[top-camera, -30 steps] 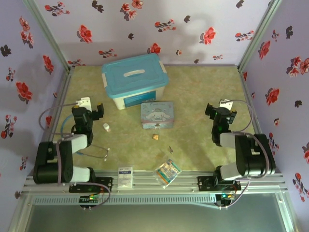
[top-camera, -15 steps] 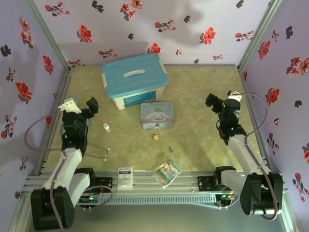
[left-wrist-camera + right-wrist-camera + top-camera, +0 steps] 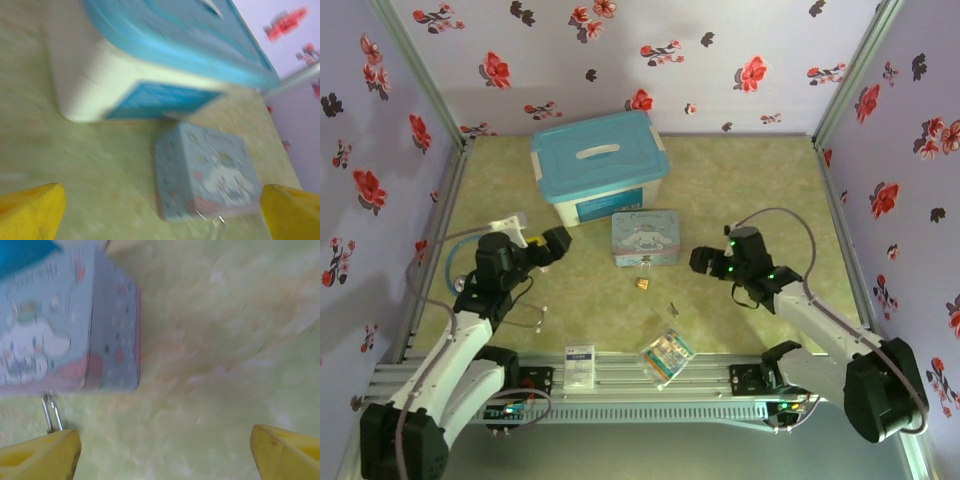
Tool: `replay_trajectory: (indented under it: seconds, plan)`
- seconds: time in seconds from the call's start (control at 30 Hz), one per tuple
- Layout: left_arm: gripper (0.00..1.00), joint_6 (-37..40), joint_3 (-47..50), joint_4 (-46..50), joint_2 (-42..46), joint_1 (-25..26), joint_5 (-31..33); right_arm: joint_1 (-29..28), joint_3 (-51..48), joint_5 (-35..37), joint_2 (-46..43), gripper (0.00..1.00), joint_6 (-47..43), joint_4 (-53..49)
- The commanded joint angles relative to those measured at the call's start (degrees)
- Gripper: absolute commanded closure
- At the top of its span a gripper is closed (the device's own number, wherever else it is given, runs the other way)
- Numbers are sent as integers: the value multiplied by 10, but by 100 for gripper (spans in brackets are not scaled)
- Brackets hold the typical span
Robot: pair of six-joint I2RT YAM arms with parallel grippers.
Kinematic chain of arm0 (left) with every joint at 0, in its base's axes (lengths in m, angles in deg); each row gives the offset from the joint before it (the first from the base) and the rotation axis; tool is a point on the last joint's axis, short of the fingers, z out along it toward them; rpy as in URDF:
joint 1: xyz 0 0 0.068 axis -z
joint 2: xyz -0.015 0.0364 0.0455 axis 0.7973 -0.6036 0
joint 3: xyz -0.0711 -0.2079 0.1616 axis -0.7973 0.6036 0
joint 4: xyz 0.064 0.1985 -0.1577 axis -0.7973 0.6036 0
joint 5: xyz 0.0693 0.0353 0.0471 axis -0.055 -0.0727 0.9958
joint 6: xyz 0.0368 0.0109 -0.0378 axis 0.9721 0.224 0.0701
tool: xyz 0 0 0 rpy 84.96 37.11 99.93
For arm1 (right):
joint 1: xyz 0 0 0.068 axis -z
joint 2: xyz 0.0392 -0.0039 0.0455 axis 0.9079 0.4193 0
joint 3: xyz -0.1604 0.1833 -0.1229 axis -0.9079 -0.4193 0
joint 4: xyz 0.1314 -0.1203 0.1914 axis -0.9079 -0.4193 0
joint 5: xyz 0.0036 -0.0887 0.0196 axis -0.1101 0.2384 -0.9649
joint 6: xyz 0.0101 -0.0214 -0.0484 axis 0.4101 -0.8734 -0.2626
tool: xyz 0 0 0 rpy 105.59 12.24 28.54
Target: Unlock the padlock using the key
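Looking down, we see the tiny brass-gold padlock (image 3: 642, 283), its thin silvery shackle toward the cartoon tin (image 3: 646, 238), lying on the bench (image 3: 740, 180); the key (image 3: 672, 309) lies near. Left claw (image 3: 555, 247) and right claw (image 3: 703, 263) both gape apart.

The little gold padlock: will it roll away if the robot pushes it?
Probably not. The padlock looks blocky and lies on the green mat, so it would likely slide or spin rather than roll. It is far smaller than the cartoon tin, so probably light and easily knocked aside. Its thin shackle looks like stiff metal, unlikely to bend.
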Motion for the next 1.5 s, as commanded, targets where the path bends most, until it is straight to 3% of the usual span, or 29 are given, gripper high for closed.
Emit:
replay_trajectory:
  seconds: [0.0, 0.2, 0.33, 0.4, 0.47, 0.63, 0.87, 1.23, 1.47]
  plan:
    - [0, -21, -13, 30, -7, 70, 2, -67, 6, 69, 7, 17, 22, -61]
    - [0, -91, 42, -57, -19, 174, 40, -179, -9, 106, 20, 38, 94, -55]
    - [0, -70, -1, 41, -40, 249, 141, -237, -7, 130, 47, 43, 127, -39]
    - [0, -56, -26, 69, -59, 266, 147, -250, -9, 122, 68, 45, 142, -22]
    - [0, -58, -41, 71, -77, 280, 148, -266, -4, 126, 88, 52, 150, -16]
    - [0, -92, -38, 7, -111, 326, 150, -300, 12, 152, 140, 60, 165, -31]
    - [0, -105, -30, -25, -133, 339, 154, -339, 21, 178, 172, 64, 177, -33]
    - [0, -113, -8, -24, -120, 339, 177, -354, 7, 177, 183, 76, 202, -21]
    - [0, -128, -1, -26, -119, 339, 177, -365, 2, 175, 192, 78, 224, -33]
